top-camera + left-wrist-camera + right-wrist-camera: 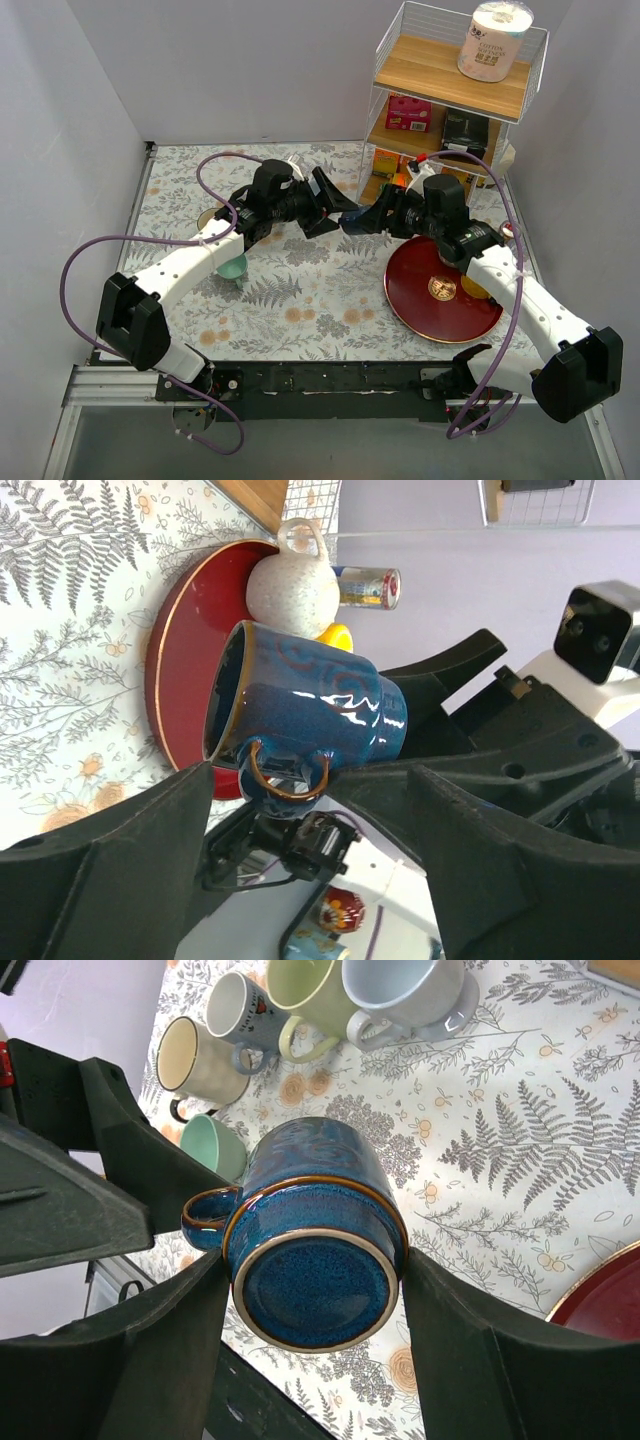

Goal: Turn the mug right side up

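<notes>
The blue glazed mug (pixel 349 222) hangs in the air over the table's middle, lying on its side. My right gripper (pixel 315 1275) is shut on its body, with the base (pixel 315 1290) facing the right wrist camera and the handle (pixel 205 1220) off to the left. In the left wrist view the mug (pixel 300 705) shows its open mouth at left and its handle pointing down. My left gripper (pixel 310 780) is open, its fingers spread wide on either side of the mug without clasping it.
A red plate (pixel 440 290) lies at the right with a yellow object (pixel 475 290) on it. Several mugs (pixel 195 1060) and a teal cup (pixel 232 268) stand at the left. A wire shelf (pixel 450 90) with a paper roll (pixel 495 40) stands back right.
</notes>
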